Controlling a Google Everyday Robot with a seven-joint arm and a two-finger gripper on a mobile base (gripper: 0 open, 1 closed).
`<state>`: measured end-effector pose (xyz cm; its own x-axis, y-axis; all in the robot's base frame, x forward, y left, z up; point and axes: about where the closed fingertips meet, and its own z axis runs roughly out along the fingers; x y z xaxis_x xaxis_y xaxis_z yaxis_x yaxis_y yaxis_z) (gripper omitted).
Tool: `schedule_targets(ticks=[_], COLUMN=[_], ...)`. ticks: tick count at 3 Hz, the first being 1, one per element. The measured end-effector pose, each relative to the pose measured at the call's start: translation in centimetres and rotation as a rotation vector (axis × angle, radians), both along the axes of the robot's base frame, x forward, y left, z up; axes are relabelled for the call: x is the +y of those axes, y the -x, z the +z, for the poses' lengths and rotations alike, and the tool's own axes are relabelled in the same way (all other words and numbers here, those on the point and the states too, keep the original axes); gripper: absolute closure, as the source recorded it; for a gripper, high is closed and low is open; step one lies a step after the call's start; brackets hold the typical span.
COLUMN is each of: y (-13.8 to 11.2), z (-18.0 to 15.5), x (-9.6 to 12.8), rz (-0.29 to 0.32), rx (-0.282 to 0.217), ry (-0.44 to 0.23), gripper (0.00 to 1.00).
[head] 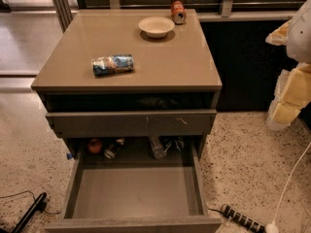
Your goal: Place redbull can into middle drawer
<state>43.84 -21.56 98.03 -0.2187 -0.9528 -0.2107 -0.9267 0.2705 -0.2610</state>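
Camera view: grey-brown cabinet (160, 67) seen from above and in front. The redbull can (112, 64) lies on its side on the cabinet top, front-left area, near the front edge. Nothing is touching it. Further back on the top sit a white bowl (156, 26) and, just beside it on the right, an orange-red can (178, 12).

The gripper (287, 93) is at the right edge of frame, off to the side of the cabinet and well apart from the redbull can. Open or closed: open. It is not gripping the can.

The middle drawer (133, 193) is pulled far out with a bare flat floor in front. At its back, under the scratched drawer front (131, 123), are a small red item (95, 145) and a couple of bottles (156, 147). The top drawer is only slightly out.

Progress: early. The drawer is already open, so no opening step looks needed. The can is not picked up yet. What is left is to reach over the top, grasp the can, lift it, carry it forward and down past the top drawer's front, and release it on the open floor. The lying can may roll when grasped.

On the floor, a power strip (240, 217) lies to the right of the drawer.
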Motion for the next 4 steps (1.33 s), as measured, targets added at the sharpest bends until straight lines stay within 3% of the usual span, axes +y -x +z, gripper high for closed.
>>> schedule_targets(ticks=[1,3,4], y=[-0.7,-12.1,-17.8], z=[0.1,1.7,2.9], x=[0.0,1.4,3.8], rz=[0.0,0.052,0.135], rx=[-0.006,-0.079,-0.103], ry=[0.002,0.029,0.034], gripper=[0.0,0.0,0.0])
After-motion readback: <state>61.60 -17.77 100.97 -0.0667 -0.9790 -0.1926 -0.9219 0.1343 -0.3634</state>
